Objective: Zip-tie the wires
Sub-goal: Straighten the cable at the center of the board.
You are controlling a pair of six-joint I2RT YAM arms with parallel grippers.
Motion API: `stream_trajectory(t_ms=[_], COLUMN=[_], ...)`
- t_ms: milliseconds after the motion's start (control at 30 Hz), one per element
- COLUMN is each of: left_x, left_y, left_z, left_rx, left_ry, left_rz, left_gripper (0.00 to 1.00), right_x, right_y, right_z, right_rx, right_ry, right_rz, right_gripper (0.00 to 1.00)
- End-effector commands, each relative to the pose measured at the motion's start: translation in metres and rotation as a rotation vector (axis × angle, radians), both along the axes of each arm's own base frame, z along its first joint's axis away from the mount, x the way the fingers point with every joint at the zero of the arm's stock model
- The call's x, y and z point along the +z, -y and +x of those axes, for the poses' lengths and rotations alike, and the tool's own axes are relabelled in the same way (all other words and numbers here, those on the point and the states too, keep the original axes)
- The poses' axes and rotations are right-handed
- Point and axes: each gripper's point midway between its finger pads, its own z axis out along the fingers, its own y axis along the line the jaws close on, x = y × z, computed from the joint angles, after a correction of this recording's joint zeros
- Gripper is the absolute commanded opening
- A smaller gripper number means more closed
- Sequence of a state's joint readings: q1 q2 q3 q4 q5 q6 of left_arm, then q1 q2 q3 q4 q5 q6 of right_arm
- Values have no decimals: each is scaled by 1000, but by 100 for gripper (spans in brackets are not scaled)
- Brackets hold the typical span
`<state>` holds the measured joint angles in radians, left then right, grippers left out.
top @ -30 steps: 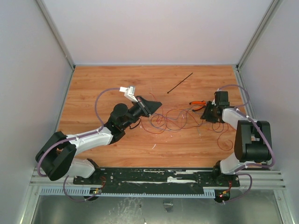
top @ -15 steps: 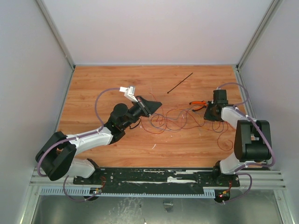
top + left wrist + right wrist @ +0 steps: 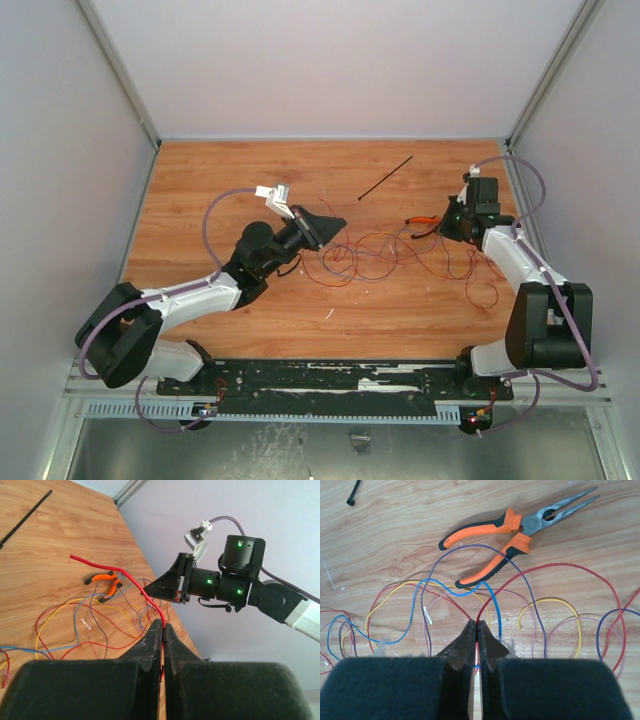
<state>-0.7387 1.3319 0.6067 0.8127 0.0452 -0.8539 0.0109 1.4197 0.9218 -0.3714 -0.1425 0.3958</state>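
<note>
The wires [image 3: 370, 255] lie in a loose tangle of red, blue, yellow and purple loops on the wooden table between the two arms. My left gripper [image 3: 335, 225] is lifted at the tangle's left end. In the left wrist view it [image 3: 163, 625] is shut on a red wire [image 3: 135, 582] that rises from its tips. My right gripper [image 3: 447, 224] is at the tangle's right end, and in its own view it [image 3: 477, 625] is shut on another red wire [image 3: 545, 566]. The black zip tie [image 3: 386, 177] lies straight on the table behind the wires, apart from both grippers.
Orange-handled pliers [image 3: 425, 222] lie just beside the right gripper, seen as pliers [image 3: 505, 527] beyond its tips. White walls enclose the table on three sides. A black rail [image 3: 340, 380] runs along the near edge.
The right gripper has shut on a red wire and moved toward the back right, dragging the right-hand loops with it. The left arm has not moved.
</note>
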Motion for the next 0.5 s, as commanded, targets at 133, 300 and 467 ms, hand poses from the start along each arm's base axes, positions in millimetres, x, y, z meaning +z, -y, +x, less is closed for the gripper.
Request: stream_trajectory(t_ms=[133,300,467], left_x=[14,12,9], left_y=[-5,-4,1], left_z=[-2,-2,-3], left_rx=[11,3,-18], left_ry=[39,33,25], left_rz=[-18,-19,-29], left_gripper=[0,0,0], right_x=[-13,-34,-21], right_y=[14,26,12], right_z=[-8,-17,-17], right_rx=[-21,-42,17], right_ry=[-65,-151,-113], right_rz=[-93,-156,-100], right_gripper=[0,5,26])
